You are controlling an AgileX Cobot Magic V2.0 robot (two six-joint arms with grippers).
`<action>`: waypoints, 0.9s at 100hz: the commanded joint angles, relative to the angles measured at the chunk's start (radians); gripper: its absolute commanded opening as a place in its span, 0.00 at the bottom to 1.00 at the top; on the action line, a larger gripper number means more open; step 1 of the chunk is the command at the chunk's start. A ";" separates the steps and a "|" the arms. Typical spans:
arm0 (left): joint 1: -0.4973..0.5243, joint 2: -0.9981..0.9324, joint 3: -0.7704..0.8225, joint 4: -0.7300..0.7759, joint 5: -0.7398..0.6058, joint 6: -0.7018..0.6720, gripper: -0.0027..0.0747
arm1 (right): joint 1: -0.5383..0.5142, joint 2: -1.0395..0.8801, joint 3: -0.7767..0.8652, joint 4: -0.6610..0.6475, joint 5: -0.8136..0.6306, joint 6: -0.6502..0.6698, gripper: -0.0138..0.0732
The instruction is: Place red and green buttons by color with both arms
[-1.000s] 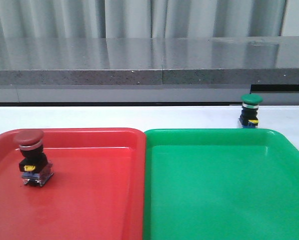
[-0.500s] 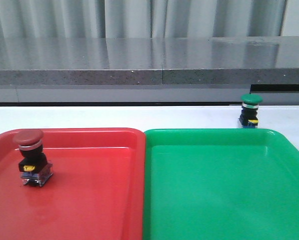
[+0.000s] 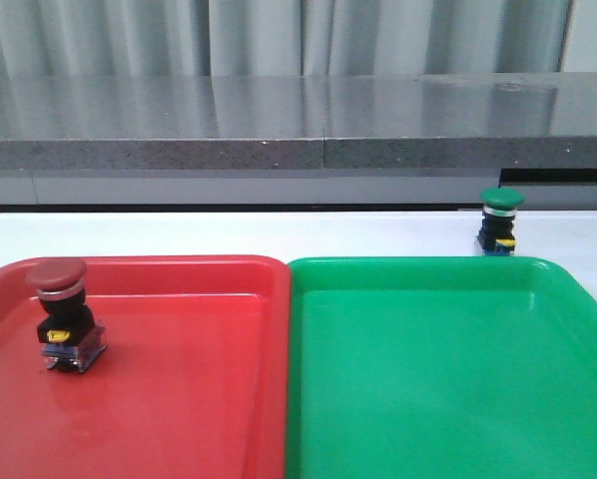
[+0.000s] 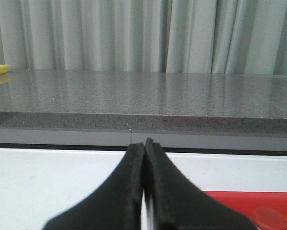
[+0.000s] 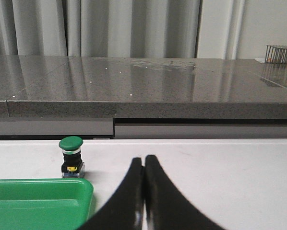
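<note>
Change since earlier frames: red button barely shifts, a slight settle in tilt on the tray; green button and both trays hold position.
Red tray (image 3: 179,419): left half of front view, on the white worktop (image 3: 378,235), its right rim touching the green tray's left rim.
Red button (image 3: 63,315): inside the red tray, near its far-left corner. Dark-red cap up, body leaning a little, yellow mark facing the camera, clear-blue base on the tray floor. Edge of its cap also shows in the left wrist view (image 4: 268,218), blurred.
Left gripper (image 4: 144,191): fingers pressed together, closed on nothing, held above the white worktop, just beside the red tray's far edge (image 4: 239,199). Not touching the button.
Green tray (image 3: 448,379): right half of front view, nothing in it. Corner of it shows in the right wrist view (image 5: 38,203).
Green button (image 3: 501,221): upright on the bare worktop, just behind the green tray's far rim toward its right corner, outside the tray. Right wrist view (image 5: 71,156) shows the same: green cap, silver collar, yellow mark, base on the worktop near the tray corner.
Right gripper (image 5: 144,196): fingers together, closed and holding nothing, over the worktop beside the green tray corner, apart from the green button.
Background: grey speckled counter (image 3: 298,125) behind the worktop, curtain behind that.
</note>
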 commanded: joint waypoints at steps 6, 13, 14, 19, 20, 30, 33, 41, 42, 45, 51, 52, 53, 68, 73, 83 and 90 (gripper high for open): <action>-0.001 -0.032 0.013 -0.009 -0.083 -0.009 0.01 | -0.004 -0.004 -0.025 0.000 -0.085 -0.005 0.09; -0.001 -0.032 0.013 -0.009 -0.083 -0.009 0.01 | -0.004 -0.004 -0.025 0.000 -0.085 -0.005 0.09; -0.001 -0.032 0.013 -0.009 -0.083 -0.009 0.01 | -0.004 -0.004 -0.025 0.000 -0.085 -0.005 0.09; -0.001 -0.032 0.013 -0.009 -0.083 -0.009 0.01 | -0.004 -0.004 -0.025 0.000 -0.085 -0.005 0.09; -0.001 -0.032 0.013 -0.009 -0.083 -0.009 0.01 | -0.004 -0.004 -0.025 0.000 -0.085 -0.005 0.09; -0.001 -0.032 0.013 -0.009 -0.083 -0.009 0.01 | -0.004 -0.004 -0.025 0.000 -0.085 -0.005 0.09; -0.001 -0.032 0.013 -0.009 -0.083 -0.009 0.01 | -0.004 -0.004 -0.025 0.000 -0.085 -0.005 0.09; -0.001 -0.032 0.013 -0.009 -0.083 -0.009 0.01 | -0.004 -0.004 -0.025 0.000 -0.085 -0.005 0.09; -0.001 -0.032 0.013 -0.009 -0.083 -0.009 0.01 | -0.004 -0.004 -0.025 0.000 -0.085 -0.005 0.09; -0.001 -0.032 0.013 -0.009 -0.083 -0.009 0.01 | -0.004 -0.004 -0.025 0.000 -0.085 -0.005 0.09; -0.001 -0.032 0.013 -0.009 -0.083 -0.009 0.01 | -0.004 -0.004 -0.025 0.000 -0.085 -0.005 0.09; -0.001 -0.032 0.013 -0.009 -0.083 -0.009 0.01 | -0.004 -0.004 -0.025 0.000 -0.085 -0.005 0.09; -0.001 -0.032 0.013 -0.009 -0.083 -0.009 0.01 | -0.004 -0.004 -0.025 0.000 -0.085 -0.005 0.09; -0.001 -0.032 0.013 -0.009 -0.083 -0.009 0.01 | -0.004 -0.004 -0.025 0.000 -0.085 -0.005 0.09; -0.001 -0.032 0.013 -0.009 -0.083 -0.009 0.01 | -0.004 -0.004 -0.025 0.000 -0.085 -0.005 0.09; -0.001 -0.032 0.013 -0.009 -0.083 -0.009 0.01 | -0.004 -0.004 -0.028 0.000 -0.081 -0.005 0.09; -0.001 -0.032 0.013 -0.009 -0.083 -0.009 0.01 | -0.004 -0.004 -0.043 0.000 -0.053 -0.005 0.09</action>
